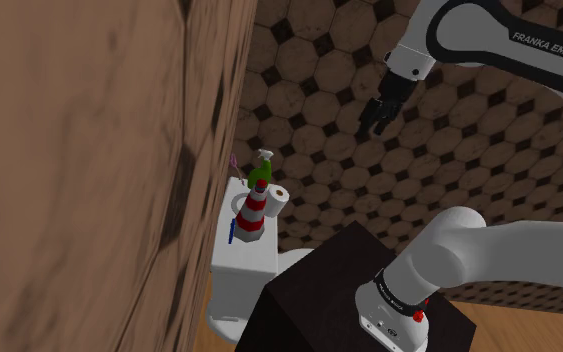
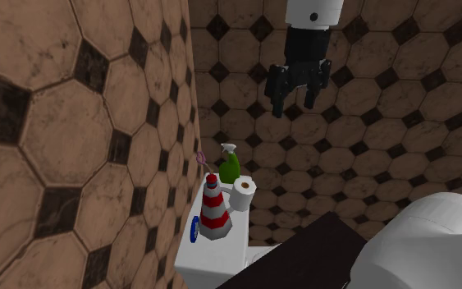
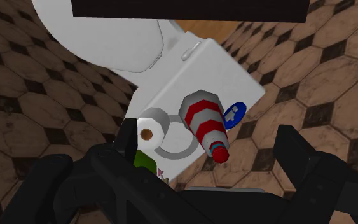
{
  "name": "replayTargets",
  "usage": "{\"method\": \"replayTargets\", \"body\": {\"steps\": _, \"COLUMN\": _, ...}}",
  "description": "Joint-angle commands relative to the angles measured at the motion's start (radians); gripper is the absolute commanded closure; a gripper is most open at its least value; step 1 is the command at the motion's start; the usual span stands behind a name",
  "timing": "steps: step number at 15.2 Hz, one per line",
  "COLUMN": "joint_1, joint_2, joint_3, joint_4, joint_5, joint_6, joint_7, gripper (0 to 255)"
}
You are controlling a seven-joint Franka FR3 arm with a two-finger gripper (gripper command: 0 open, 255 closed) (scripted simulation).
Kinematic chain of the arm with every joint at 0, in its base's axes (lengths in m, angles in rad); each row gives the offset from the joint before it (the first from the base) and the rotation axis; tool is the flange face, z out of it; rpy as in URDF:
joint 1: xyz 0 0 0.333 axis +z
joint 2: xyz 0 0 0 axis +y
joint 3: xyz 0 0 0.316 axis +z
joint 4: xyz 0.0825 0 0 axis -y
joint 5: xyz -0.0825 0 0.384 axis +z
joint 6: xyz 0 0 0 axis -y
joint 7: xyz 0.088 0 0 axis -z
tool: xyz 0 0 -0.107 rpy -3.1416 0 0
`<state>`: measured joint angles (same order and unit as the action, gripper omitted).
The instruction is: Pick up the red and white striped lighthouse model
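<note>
Against the brown hexagon-tiled wall [image 1: 89,150], a white toilet cistern [image 1: 244,262] sits lower left of centre in the shoulder view. The black two-finger tool [image 1: 377,118] hangs upper right, well above it, fingers spread and empty, so approach, grasp and lift all remain. On the cistern lid the red and white striped conical lighthouse model [image 1: 254,213] stands upright, long axis vertical, tip up, beside a white paper roll [image 1: 278,198] and what may be a green spray bottle [image 1: 260,173].

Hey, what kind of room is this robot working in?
Most likely a bathroom. A white toilet tank has a toilet paper roll and a green spray bottle standing on its lid, and the walls are covered in brown tiles.
</note>
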<state>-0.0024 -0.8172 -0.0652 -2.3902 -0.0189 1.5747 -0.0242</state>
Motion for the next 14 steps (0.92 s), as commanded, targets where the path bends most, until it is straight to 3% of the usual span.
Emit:
{"method": "replayTargets", "body": {"steps": 1, "joint_1": 0.000, "joint_2": 0.000, "joint_3": 0.000, "joint_4": 0.000, "joint_5": 0.000, "joint_6": 0.000, "joint_7": 0.000, "gripper": 0}}
{"method": "replayTargets", "body": {"steps": 7, "joint_1": 0.023, "joint_2": 0.084, "joint_3": 0.010, "joint_4": -0.127, "joint_5": 0.017, "joint_6": 0.249, "joint_7": -0.003, "gripper": 0}}
{"method": "replayTargets", "body": {"steps": 14, "joint_1": 0.056, "joint_2": 0.264, "joint_3": 0.022, "joint_4": -0.206, "joint_5": 0.040, "joint_6": 0.552, "joint_7": -0.012, "gripper": 0}}
